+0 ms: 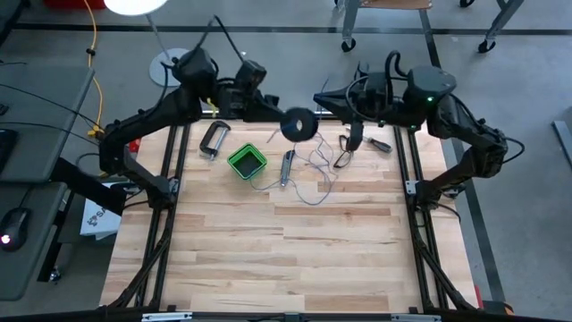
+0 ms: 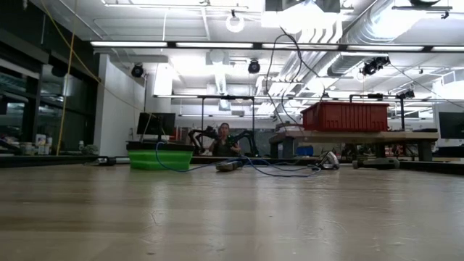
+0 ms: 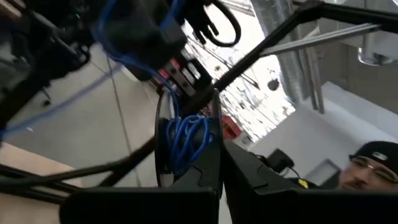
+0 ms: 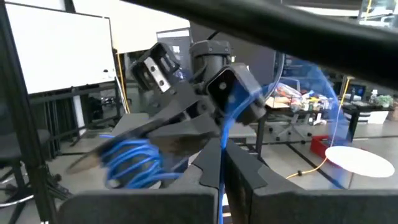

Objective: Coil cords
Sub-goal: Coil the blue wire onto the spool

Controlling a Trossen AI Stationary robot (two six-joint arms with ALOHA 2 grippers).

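We hold the spool (image 1: 298, 124) up near the top centre of the high view, between our left gripper (image 1: 268, 109) and right gripper (image 1: 327, 105), so wire (image 1: 315, 179) can wind on; both grippers' fingers are closed, apparently pinching spool and wire, loose loops trailing below beside the green box (image 1: 247, 162).

dark round spool (image 1: 298, 124) raised above table's far edge, thin blue wire (image 1: 315, 183) trailing loose
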